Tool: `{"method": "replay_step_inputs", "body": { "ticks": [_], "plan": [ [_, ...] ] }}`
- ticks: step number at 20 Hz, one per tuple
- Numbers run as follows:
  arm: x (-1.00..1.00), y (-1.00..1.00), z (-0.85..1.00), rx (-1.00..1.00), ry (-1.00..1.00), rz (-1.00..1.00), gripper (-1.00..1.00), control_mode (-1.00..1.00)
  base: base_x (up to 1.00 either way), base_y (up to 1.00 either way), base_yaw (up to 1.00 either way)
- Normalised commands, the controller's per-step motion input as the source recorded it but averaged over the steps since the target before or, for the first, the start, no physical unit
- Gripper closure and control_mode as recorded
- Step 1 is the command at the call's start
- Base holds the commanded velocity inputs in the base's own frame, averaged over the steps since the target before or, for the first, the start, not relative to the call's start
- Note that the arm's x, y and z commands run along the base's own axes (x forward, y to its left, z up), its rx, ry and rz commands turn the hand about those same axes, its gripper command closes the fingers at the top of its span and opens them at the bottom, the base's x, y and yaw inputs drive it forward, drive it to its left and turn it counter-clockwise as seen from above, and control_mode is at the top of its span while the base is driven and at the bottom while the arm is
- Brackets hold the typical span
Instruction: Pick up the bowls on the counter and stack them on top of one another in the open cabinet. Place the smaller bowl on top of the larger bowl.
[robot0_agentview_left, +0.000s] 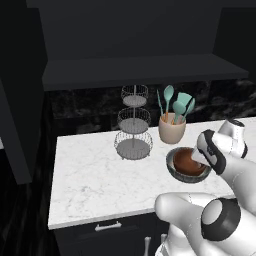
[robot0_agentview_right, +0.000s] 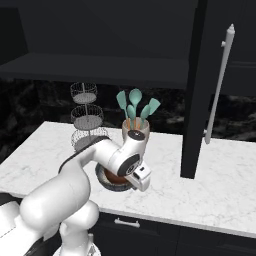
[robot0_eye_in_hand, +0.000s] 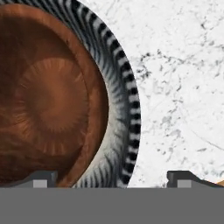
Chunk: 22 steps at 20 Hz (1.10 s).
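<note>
Reddish-brown small bowl (robot0_eye_in_hand: 48, 100) sits nested inside the wider grey bowl (robot0_eye_in_hand: 124, 109) on the marble bench (robot0_agentview_left: 95, 180), just before the utensil crock (robot0_agentview_left: 172, 128). Jaws hover wide above its rim, holding nothing.

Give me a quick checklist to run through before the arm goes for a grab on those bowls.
1. Jaws wide enough: ok. The gripper is open, one fingertip on each side of the rim.
2. Straddling the rim: ok. The larger bowl has its striped wall between the fingertips in the hand view.
3. Bowls nested: ok. The smaller bowl already sits inside the larger one on the counter.
4. Fingers low enough to grip: cannot tell.
5. Neighbours clear: ok. The utensil crock and wire basket stand stand apart behind the bowls.
6. Open cabinet shelf free: ok where visible.
</note>
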Motion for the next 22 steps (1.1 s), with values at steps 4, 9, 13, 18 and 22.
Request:
{"method": "replay_step_inputs", "body": {
  "ticks": [4, 9, 13, 18, 22],
  "plan": [
    [0.00, 0.11, -0.39, 0.00, 0.00, 0.09, -1.00, -1.00, 0.00, 0.00, 0.00],
    [0.00, 0.07, -0.34, 0.00, 0.00, 0.07, 1.00, -1.00, 0.00, 0.00, 0.00],
    [0.02, 0.00, 0.00, 0.00, 0.00, 0.00, 1.00, -1.00, 0.00, 0.00, 0.00],
    [-0.03, 0.00, 0.15, 0.00, -0.01, 0.00, 1.00, -1.00, 0.00, 0.00, 0.00],
    [-0.56, 0.00, 0.84, 0.02, -0.27, 0.00, 1.00, -1.00, 0.00, 0.00, 0.00]
  ]
}}
